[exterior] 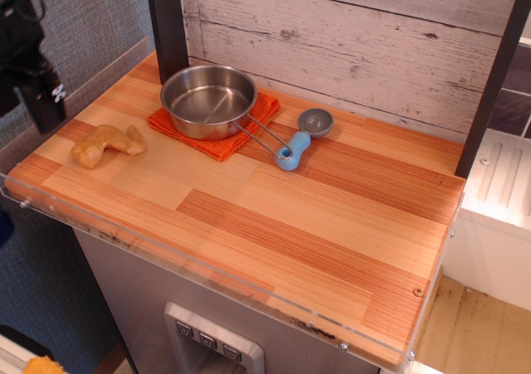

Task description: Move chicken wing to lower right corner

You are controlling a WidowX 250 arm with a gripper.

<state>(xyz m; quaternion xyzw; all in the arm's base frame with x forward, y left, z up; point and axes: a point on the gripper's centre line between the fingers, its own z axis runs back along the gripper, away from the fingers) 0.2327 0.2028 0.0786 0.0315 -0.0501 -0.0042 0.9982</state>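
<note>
The wing [108,144] lies at the counter's left edge, long axis running left-right, just right of and below the gripper [33,84], whose jaw state I cannot tell.

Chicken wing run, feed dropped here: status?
Gripper at far left edge, jaws unclear, empty. Wing on counter, left side. Lower right corner bare; pot and scoop off the path.
</note>
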